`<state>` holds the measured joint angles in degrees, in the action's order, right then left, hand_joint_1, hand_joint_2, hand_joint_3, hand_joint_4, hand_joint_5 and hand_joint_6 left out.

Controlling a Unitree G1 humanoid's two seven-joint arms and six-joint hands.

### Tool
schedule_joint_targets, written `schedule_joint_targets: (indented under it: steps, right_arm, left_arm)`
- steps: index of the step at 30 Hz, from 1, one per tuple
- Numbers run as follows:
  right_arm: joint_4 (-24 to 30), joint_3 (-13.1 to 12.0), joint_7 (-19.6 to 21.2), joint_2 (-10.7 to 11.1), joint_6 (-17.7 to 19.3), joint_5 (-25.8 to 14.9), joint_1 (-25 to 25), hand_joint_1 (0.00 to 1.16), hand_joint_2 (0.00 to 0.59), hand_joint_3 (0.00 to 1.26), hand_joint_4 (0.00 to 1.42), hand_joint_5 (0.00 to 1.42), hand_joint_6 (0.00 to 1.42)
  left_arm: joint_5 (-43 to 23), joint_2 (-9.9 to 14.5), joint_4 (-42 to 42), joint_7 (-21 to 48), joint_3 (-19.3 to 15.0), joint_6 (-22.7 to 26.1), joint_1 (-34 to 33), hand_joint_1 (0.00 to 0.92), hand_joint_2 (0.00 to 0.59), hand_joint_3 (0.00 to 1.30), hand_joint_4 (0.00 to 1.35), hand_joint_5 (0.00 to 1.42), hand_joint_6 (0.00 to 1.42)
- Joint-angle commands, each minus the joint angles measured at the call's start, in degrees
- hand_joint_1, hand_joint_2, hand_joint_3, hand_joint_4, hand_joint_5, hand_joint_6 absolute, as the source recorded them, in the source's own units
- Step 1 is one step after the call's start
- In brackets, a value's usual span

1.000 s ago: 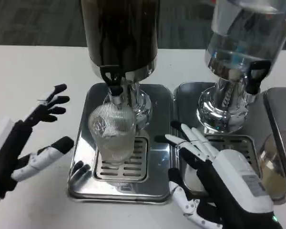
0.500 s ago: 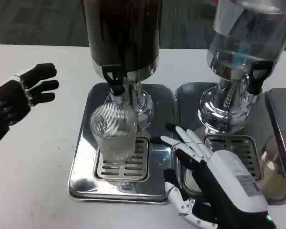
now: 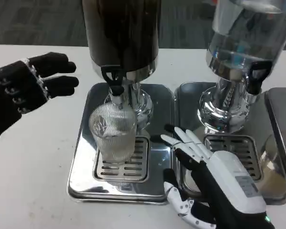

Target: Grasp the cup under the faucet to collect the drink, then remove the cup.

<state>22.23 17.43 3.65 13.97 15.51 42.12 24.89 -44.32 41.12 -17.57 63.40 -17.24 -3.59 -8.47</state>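
Currently the ribbed clear glass cup (image 3: 113, 132) stands on the steel drip tray (image 3: 81, 157), directly under the black faucet (image 3: 113, 81) to catch drink. Right hand (image 3: 214, 179), spread and empty, waits beside the cup; left hand (image 3: 26, 86), empty, is raised left of the faucet.

Top edge crops the dark dispenser tank (image 3: 121, 28) above the cup, and the clear tank (image 3: 250, 28) beyond the right hand (image 3: 214, 181). The left forearm leaves at the left edge; the right hand's wrist at the bottom edge. A tray (image 3: 279, 138) and a blurred object right of the right hand are cut off, identity unclear.
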Motion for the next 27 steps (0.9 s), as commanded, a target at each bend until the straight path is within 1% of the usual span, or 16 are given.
schedule_joint_targets:
  steps: [1, 12, 17, 19, 22, 27]
  right_arm:
    - [-0.73, 0.62, 1.05, 0.22, 0.3, 1.05, -0.31, 0.41, 0.586, 0.2, 0.06, 0.04, 0.16]
    - [-1.35, 1.26, 2.37, -0.49, -0.12, 1.56, -0.01, 0.41, 0.586, 0.21, 0.06, 0.04, 0.16]
    - [-1.81, 1.94, 2.99, -1.04, -0.28, 1.92, 0.05, 0.41, 0.586, 0.21, 0.06, 0.04, 0.16]
    - [-1.87, 2.11, 3.19, -1.16, -0.37, 2.08, -0.01, 0.41, 0.586, 0.21, 0.07, 0.04, 0.16]
    - [-1.94, 2.28, 3.47, -1.29, -0.5, 2.23, 0.01, 0.41, 0.586, 0.21, 0.07, 0.04, 0.16]
    - [-2.28, 2.26, 4.21, -1.33, -0.38, 2.08, 0.18, 0.41, 0.586, 0.21, 0.07, 0.04, 0.16]
  left_arm:
    - [2.28, 0.13, -1.02, 1.15, -1.46, 1.22, -2.71, 0.0, 0.049, 0.29, 0.2, 0.23, 0.2]
    - [5.28, -0.54, -3.76, 2.66, -1.99, 2.82, -7.0, 0.0, 0.048, 0.29, 0.2, 0.22, 0.19]
    - [6.09, -1.24, -5.34, 3.74, -1.48, 4.26, -9.12, 0.0, 0.047, 0.26, 0.16, 0.18, 0.17]
    - [6.09, -1.59, -5.91, 4.61, -0.81, 5.47, -10.33, 0.0, 0.046, 0.25, 0.14, 0.18, 0.16]
    - [6.14, -2.24, -7.16, 6.0, -0.14, 7.69, -12.19, 0.0, 0.025, 0.23, 0.12, 0.17, 0.14]
    - [7.11, -3.15, -9.19, 7.8, 0.63, 10.17, -14.64, 0.0, 0.024, 0.2, 0.1, 0.15, 0.13]
